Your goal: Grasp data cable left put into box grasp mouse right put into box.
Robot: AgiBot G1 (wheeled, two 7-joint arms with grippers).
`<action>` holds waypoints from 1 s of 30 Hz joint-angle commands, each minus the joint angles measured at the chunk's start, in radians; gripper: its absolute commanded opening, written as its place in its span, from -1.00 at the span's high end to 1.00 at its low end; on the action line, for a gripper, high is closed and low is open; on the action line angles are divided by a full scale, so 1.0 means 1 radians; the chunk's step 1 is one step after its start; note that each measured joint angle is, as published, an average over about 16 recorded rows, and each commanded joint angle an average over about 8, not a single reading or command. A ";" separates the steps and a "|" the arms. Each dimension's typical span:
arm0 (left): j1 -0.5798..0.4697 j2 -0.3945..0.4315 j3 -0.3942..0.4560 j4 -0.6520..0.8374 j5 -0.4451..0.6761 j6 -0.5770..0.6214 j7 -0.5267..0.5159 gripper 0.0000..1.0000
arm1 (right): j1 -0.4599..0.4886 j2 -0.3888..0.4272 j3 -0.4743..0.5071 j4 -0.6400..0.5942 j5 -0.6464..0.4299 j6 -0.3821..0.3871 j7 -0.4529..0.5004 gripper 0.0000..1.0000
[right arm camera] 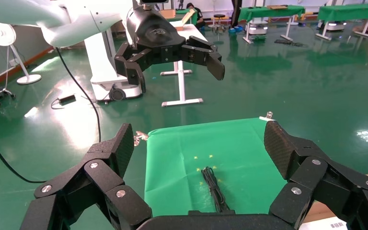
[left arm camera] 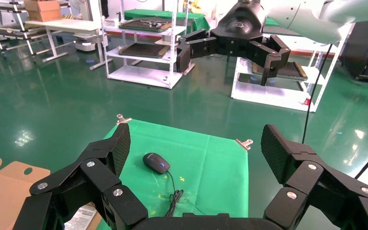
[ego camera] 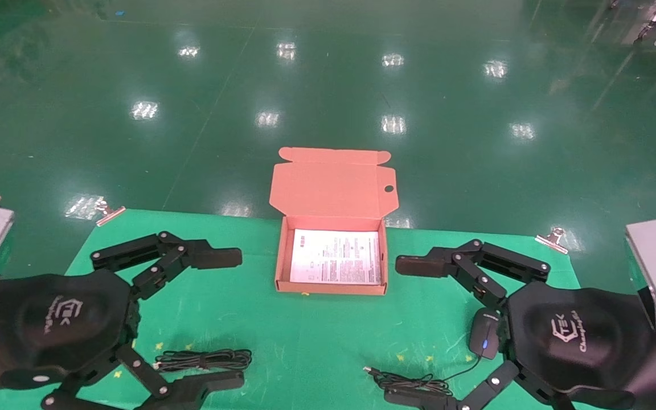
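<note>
The salmon-orange box [ego camera: 332, 188] stands open at the table's far middle, lid up, with a white leaflet [ego camera: 335, 257] on its bottom. The data cable [ego camera: 203, 359] lies in a bundle on the green cloth at the front left; it also shows in the right wrist view [right arm camera: 213, 189]. The black mouse [ego camera: 484, 333], wheel lit blue, lies at the front right with its cord [ego camera: 413, 384] trailing left; it also shows in the left wrist view [left arm camera: 155, 163]. My left gripper [ego camera: 238, 319] is open and empty above the cable. My right gripper [ego camera: 393, 330] is open and empty above the mouse.
The green cloth [ego camera: 316, 341] covers the table and is held by metal clips [ego camera: 109, 212] at its far corners. Glossy green floor lies beyond. Shelving racks [left arm camera: 143, 43] and work tables stand far off.
</note>
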 commanded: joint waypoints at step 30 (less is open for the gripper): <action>-0.032 0.009 0.039 -0.002 0.067 0.012 -0.019 -1.00 | 0.022 0.010 -0.016 0.022 -0.073 -0.004 -0.036 -1.00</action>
